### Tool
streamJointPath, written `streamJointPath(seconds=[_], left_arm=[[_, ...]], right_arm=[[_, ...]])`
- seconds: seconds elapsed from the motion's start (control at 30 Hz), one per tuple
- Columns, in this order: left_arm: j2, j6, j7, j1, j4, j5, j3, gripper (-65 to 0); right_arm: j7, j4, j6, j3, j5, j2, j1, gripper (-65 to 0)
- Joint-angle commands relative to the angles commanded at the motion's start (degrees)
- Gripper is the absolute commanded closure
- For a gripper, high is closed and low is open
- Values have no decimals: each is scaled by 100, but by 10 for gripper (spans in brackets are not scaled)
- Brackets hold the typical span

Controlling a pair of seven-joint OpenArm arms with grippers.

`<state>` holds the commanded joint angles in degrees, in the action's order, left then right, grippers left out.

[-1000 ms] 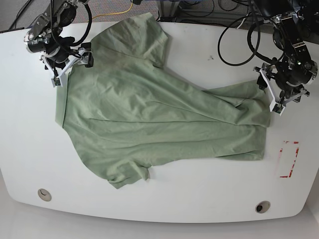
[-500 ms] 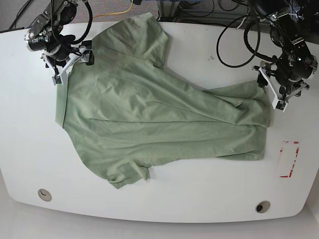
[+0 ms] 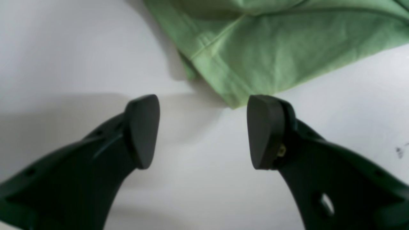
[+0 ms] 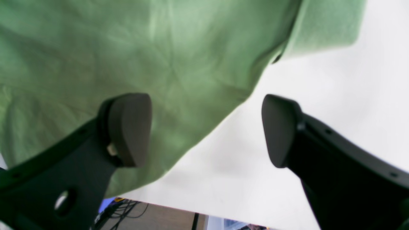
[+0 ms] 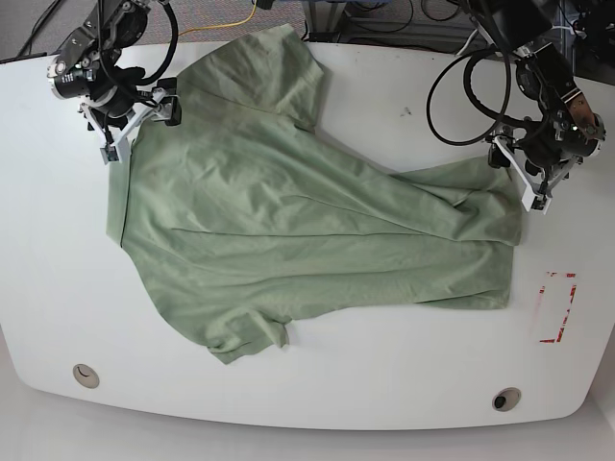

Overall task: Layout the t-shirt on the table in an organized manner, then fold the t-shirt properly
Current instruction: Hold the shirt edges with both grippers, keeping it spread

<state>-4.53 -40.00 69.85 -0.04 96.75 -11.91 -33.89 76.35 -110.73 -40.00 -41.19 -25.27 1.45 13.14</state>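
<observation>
Across the middle of the table (image 5: 384, 384), the t-shirt (image 5: 288, 221) lies spread but askew, one sleeve toward twelve o'clock near the far edge, the other toward six o'clock, and the body running out toward three o'clock, where a fold doubles part of the cloth over itself. No label or writing can be made out on the shirt in any view, and the neck opening cannot be picked out. A red rectangular marking (image 5: 555, 307) sits on the tabletop at about four o'clock from the shirt, only partly outlined and with no legible text. Two round grommet holes (image 5: 86, 376) lie near the front edge, at seven and five o'clock.

At ten o'clock in the base view, the right gripper (image 5: 135, 115) hangs over the shirt's edge; its wrist camera shows the two dark fingers (image 4: 127, 127) spread wide, one over green cloth, the other over bare white table, with nothing between them. Whether the tips touch the cloth cannot be told from the blur. Cables and floor show past the table edge at the bottom of that view.

At three o'clock, the left gripper (image 5: 527, 173) sits at the shirt's corner. Its wrist view shows fingers (image 3: 265, 131) set apart and empty, the hemmed corner of the shirt (image 3: 255, 48) lying just beyond the tips. A small dark speck (image 3: 398, 152) marks the table at the view's right edge.
</observation>
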Motion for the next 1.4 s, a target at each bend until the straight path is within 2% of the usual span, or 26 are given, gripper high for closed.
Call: streamJointPath(seconds=[0.17,0.47,0.93,1.03,1.17,1.2,1.27,1.4], left_arm=[[-26,0,0,0,-246,-343,0,-404],[-35,0,-9,-211,-800,-448,0,-403],[-9,0,-18,-211,-378,-457,18,-400],[-9,0,-18,-211,-360,-457,18,-363],[-18,0,-18,-229,-387,-448,18,-193],[-18,0,-18,-229,-387,-448,26,-175],[-18,0,-9,-229,-387,-448,35,-168],[-26,0,-9,-220,-369,-440,158,-233]], right_arm=[[0,0,0,0,0,0,0,-510],[0,0,0,0,-9,0,0,-510],[0,0,0,0,-9,0,-35,-510],[0,0,0,0,-9,0,-44,-510],[0,0,0,0,-9,0,-53,-510],[0,0,0,0,-9,0,-53,-510],[0,0,0,0,-9,9,-53,-510],[0,0,0,0,-9,9,-53,-510]])
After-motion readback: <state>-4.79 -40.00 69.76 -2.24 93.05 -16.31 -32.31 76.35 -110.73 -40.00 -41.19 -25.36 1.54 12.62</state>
